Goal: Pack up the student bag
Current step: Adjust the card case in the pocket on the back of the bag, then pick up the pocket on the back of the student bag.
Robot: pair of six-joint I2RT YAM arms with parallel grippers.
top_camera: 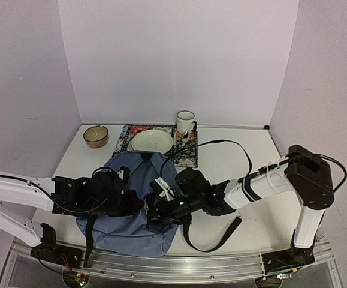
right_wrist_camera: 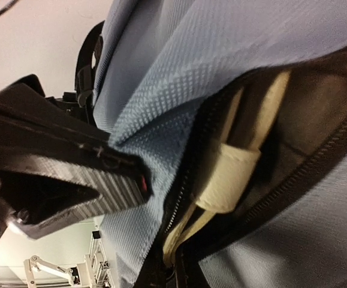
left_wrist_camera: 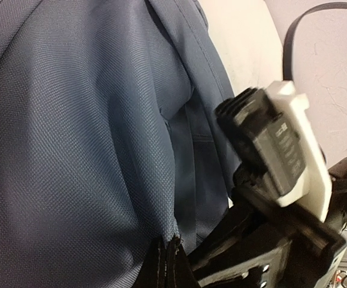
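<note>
The student bag [top_camera: 134, 235], slate-blue with black straps, lies at the table's near edge between my two arms. My left gripper [top_camera: 136, 203] reaches in from the left and, in its wrist view, the gripper [left_wrist_camera: 169, 240] is shut on a pinched fold of the bag's fabric [left_wrist_camera: 71, 150]. My right gripper [top_camera: 156, 207] comes in from the right. In the right wrist view this gripper [right_wrist_camera: 170, 270] is shut on the edge of the bag's open zipper mouth [right_wrist_camera: 191, 174]. Inside the opening a cream tab [right_wrist_camera: 230, 174] and cream edges show against a dark lining.
Behind the bag lies a patterned mat [top_camera: 185, 155] with a pale plate [top_camera: 152, 141] and a white mug [top_camera: 185, 122] on it. A brown bowl [top_camera: 95, 136] sits at the back left. Black straps [top_camera: 218, 237] loop over the table at the right.
</note>
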